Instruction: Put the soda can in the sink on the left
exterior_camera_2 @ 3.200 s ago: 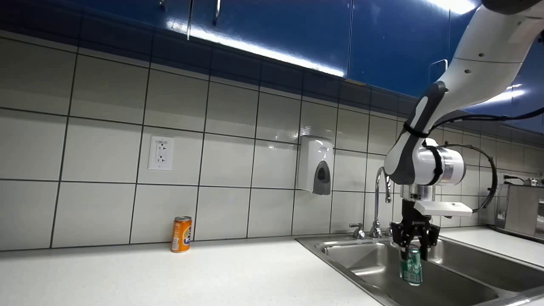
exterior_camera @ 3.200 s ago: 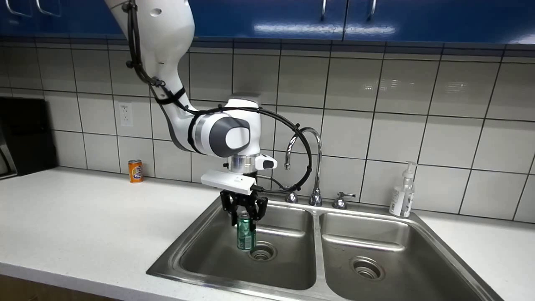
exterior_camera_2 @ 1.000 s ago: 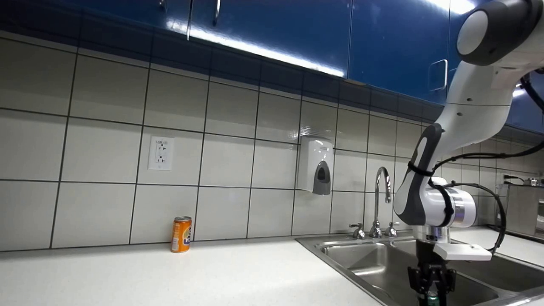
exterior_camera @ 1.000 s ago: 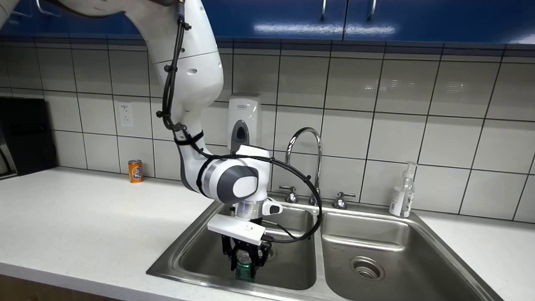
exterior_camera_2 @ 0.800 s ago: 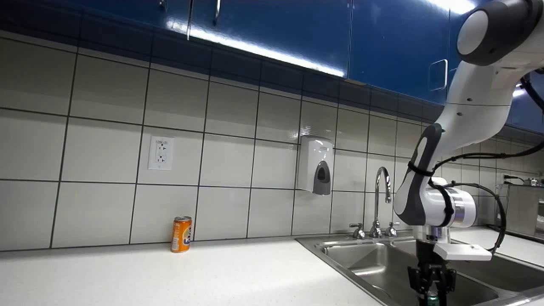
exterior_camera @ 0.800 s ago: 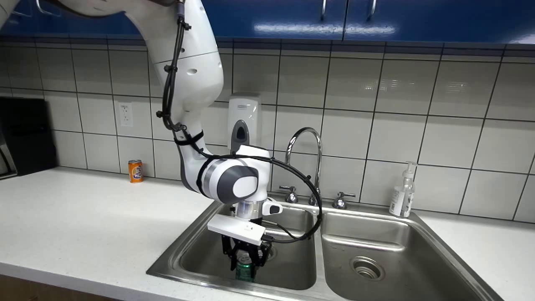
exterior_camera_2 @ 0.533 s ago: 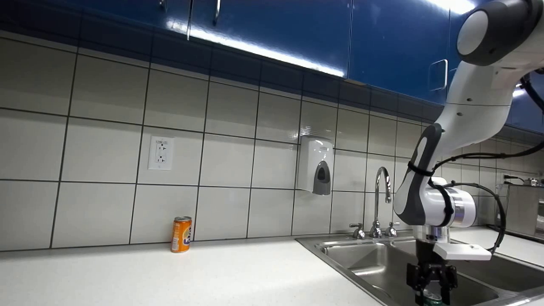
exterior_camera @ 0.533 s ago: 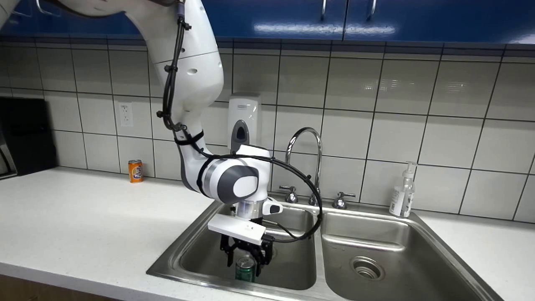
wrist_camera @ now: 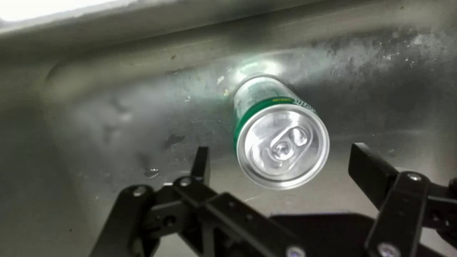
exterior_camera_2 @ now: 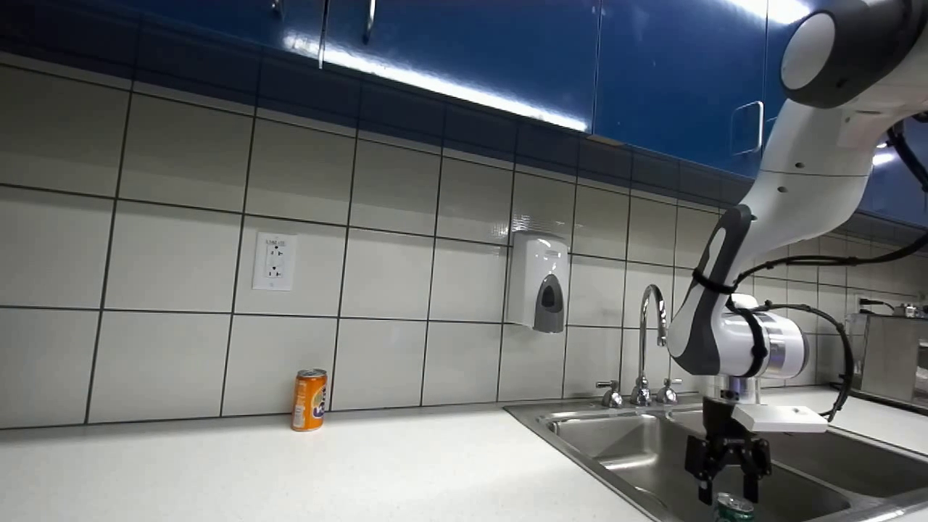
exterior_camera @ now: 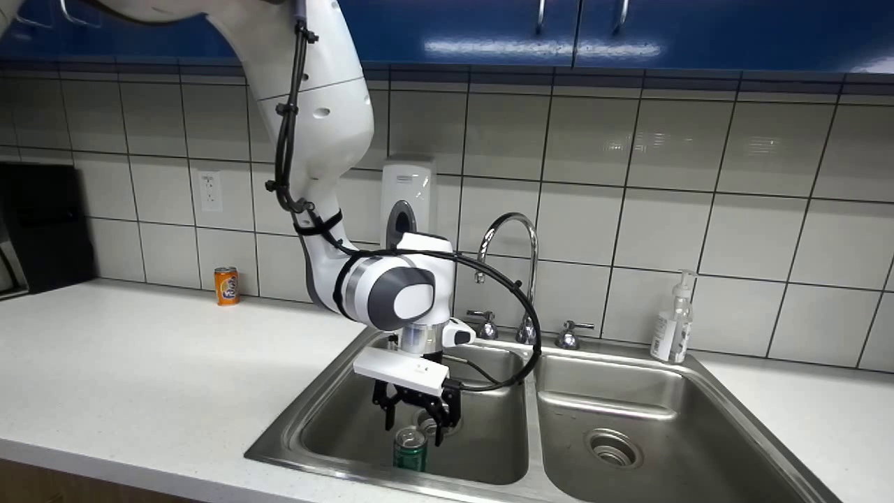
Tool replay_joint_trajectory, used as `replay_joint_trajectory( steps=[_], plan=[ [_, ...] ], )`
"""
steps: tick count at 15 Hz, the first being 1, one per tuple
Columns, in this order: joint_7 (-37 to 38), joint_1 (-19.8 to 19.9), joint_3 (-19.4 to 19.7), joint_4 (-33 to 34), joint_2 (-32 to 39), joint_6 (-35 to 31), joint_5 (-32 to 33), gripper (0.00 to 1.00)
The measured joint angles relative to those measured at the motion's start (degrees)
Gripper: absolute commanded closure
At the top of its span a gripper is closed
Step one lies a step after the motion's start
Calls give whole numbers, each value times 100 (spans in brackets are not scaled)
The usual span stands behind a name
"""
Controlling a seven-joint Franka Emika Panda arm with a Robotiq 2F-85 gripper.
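Pale tiles (exterior_camera: 663,154) with dark joints rise behind a white bench (exterior_camera: 140,370), under glossy blue cabinets (exterior_camera: 454,28). Set into the bench is a steel double sink (exterior_camera: 533,419); a chrome faucet (exterior_camera: 534,265) stands at its back edge and a clear pump bottle (exterior_camera: 672,328) at its rear corner. Green, with a silver lid (wrist_camera: 285,157), the soda can (exterior_camera: 410,454) stands upright in the left basin (exterior_camera: 489,447) as an exterior view shows it, toward the edge nearest that camera. The hand (exterior_camera: 413,433) hangs over the can, black fingers (wrist_camera: 369,169) spread wide, tips near the lid; the wrist view shows a gap on each side. In both exterior views an orange can (exterior_camera_2: 309,400) stands upright on the bench close to the tiles, well apart from the sink. A soap dispenser (exterior_camera_2: 538,283) and a power outlet (exterior_camera_2: 274,261) are fixed to the tiles.
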State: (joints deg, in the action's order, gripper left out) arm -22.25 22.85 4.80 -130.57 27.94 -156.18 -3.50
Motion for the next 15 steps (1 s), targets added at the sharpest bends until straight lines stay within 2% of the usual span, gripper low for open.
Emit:
replay_joint_trajectory(
  steps=[7, 15],
  plan=[
    [-4, -157, -154, 2, -532, 6, 1, 0],
    [198, -781, -110, -254, -1339, 140, 86, 0]
  ],
)
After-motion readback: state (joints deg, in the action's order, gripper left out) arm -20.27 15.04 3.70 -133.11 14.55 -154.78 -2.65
